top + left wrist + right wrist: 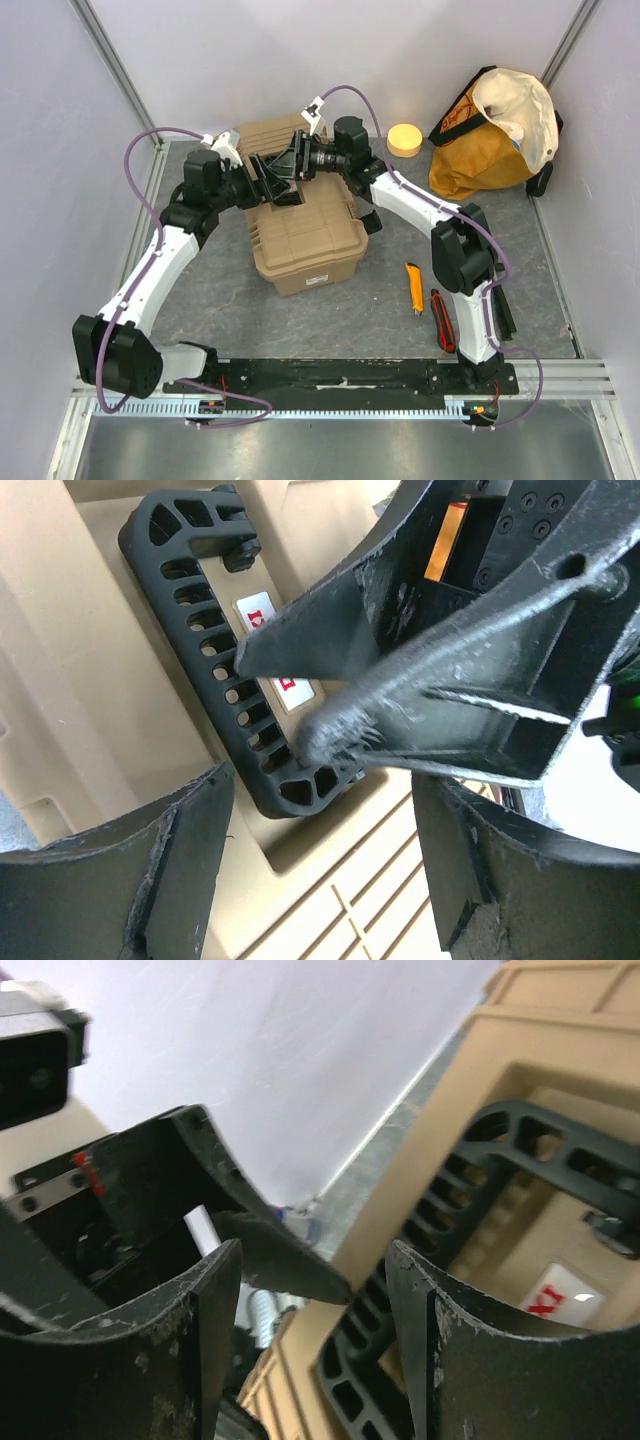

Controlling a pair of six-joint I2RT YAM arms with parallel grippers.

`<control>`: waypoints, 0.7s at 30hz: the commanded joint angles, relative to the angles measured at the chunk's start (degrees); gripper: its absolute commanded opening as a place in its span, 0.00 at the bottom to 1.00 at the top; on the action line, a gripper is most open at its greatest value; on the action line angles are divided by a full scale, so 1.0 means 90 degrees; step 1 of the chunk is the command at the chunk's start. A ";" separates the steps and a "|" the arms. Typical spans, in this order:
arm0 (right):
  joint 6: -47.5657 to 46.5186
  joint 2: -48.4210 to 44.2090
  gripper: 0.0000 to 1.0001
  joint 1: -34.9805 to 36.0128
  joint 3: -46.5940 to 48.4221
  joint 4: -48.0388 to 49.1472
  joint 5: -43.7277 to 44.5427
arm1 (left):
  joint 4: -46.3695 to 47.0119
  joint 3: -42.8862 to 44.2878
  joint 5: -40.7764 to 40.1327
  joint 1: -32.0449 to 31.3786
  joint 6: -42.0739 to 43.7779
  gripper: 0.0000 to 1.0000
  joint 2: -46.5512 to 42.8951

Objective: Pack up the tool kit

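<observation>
Worktop (350, 330): the tool kit (310, 250) sits in the middle, straight ahead of the arm bases. Lid looks down, so I can't see what's inside. My read: early stage, box not opened yet.

Cloth bag (495, 130), orange-yellow, is well off to the tool kit's far right, slumped open. Can't tell if it holds anything meant for the box.

Tan ridged piece (262, 133) is the far end of the tool kit's lid.

Both arms meet over the far half of the lid.
- Left gripper (320, 805): jaws apart, nothing between them, hanging just over the lid beside the handle's end.
- Right gripper (315, 1260): jaws well apart, lid rim and handle bar in the gap. Its fingertips are at the handle in the left wrist view, but no clamp is visible, so it reads as holding nothing.

Handle (215, 680) lies flat in the lid recess, with the red-white label (258, 610) just beside it.

Loose on the worktop to the tool kit's right, toward its near corner:
- red-black tool (441, 320)
- yellow utility knife (413, 287), between that tool and the box

Neither is packed. Likely remaining: open the lid, load both, close and latch.

Yellow round item (405, 139) is to the tool kit's far right, near the bag. Unclear if it belongs in the box.
</observation>
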 commanded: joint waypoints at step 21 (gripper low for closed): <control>-0.2529 0.0724 0.71 0.1059 0.2299 -0.4550 0.3421 | -0.0503 -0.0486 -0.0895 -0.0004 -0.0068 0.79 -0.1257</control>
